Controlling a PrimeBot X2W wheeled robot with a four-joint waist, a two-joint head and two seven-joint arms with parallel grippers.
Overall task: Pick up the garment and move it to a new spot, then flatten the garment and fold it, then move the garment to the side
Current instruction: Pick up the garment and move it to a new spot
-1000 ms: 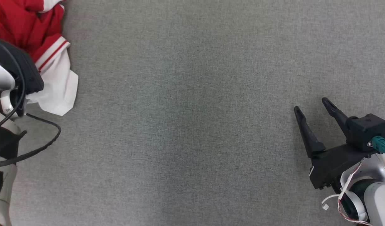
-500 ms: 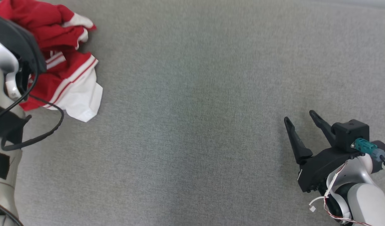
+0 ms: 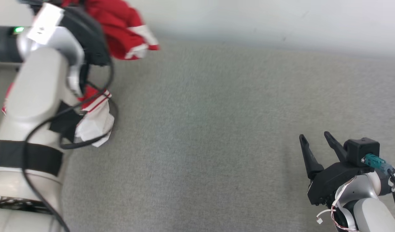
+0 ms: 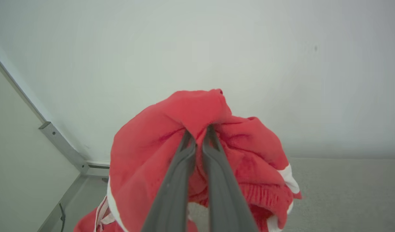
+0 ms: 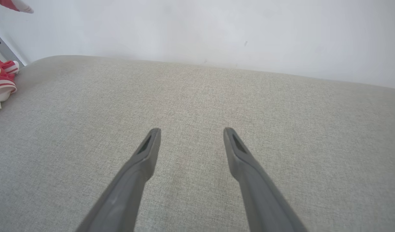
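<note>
Grey woven fabric surface (image 3: pixel 200 129) is spreading wide below a white wall (image 4: pixel 216 38). At its far left, the red-and-white garment (image 3: pixel 120 29) is hanging bunched, its length running from the high red top down to a white striped hem (image 3: pixel 94 132) lying on the surface. In head view the pale left forearm (image 3: pixel 39 96) is covering its middle. Left wrist view is revealing the left gripper (image 4: pixel 199 130) pinching a red fold, fingers together. Right gripper (image 3: pixel 314 135) is hovering well apart, fingers spread, gripping nothing.
</note>
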